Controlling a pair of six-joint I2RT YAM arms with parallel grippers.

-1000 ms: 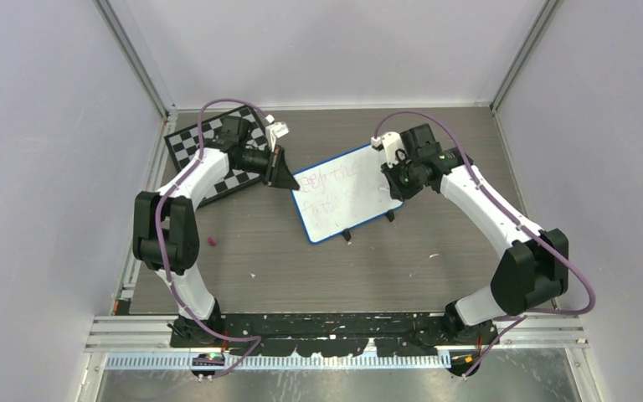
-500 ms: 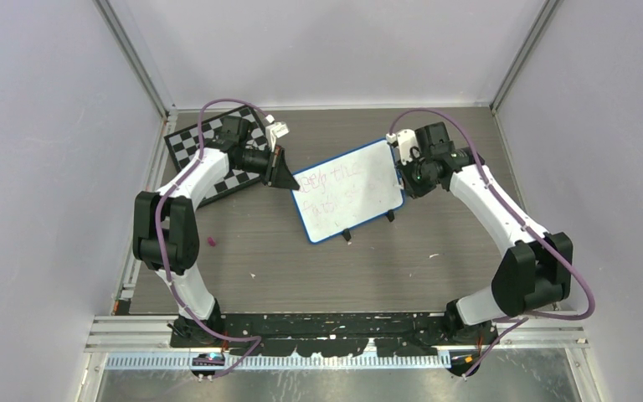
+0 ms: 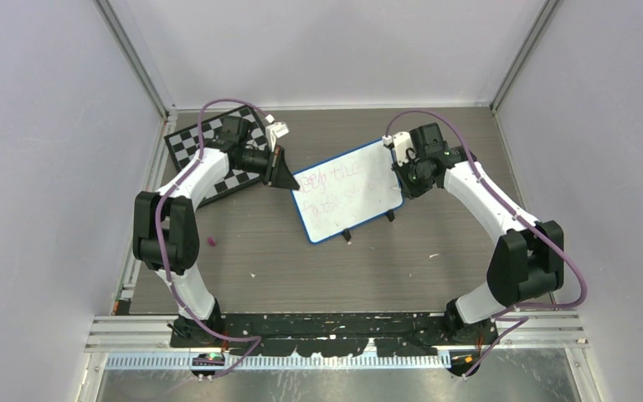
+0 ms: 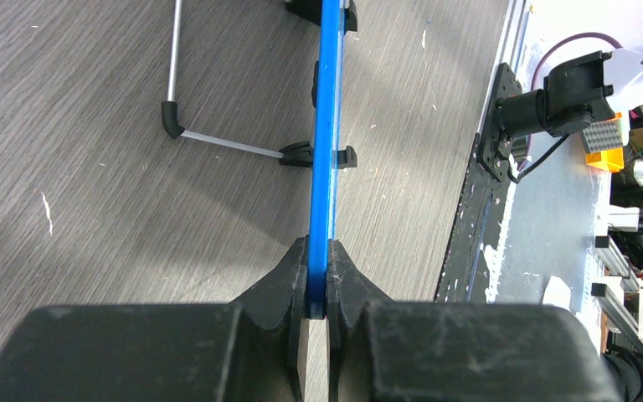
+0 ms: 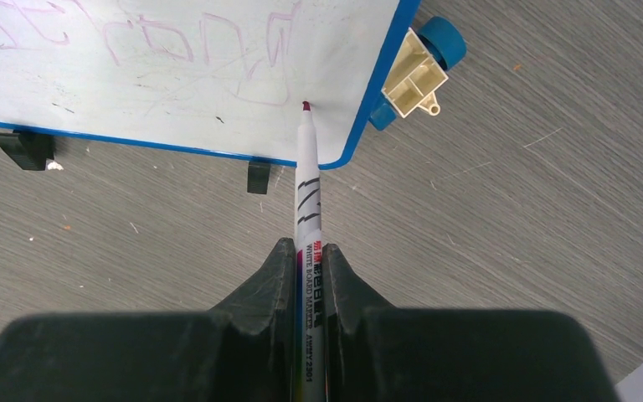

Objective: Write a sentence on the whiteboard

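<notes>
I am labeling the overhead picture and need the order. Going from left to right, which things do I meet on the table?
chessboard → left gripper → whiteboard → right gripper, holding a marker

The whiteboard is smooth, white, framed in blue plastic; the marker is glossy white plastic; the surface shows matt grey wood grain.

Left tool and right tool pinched closed, arms outstretched.
</notes>
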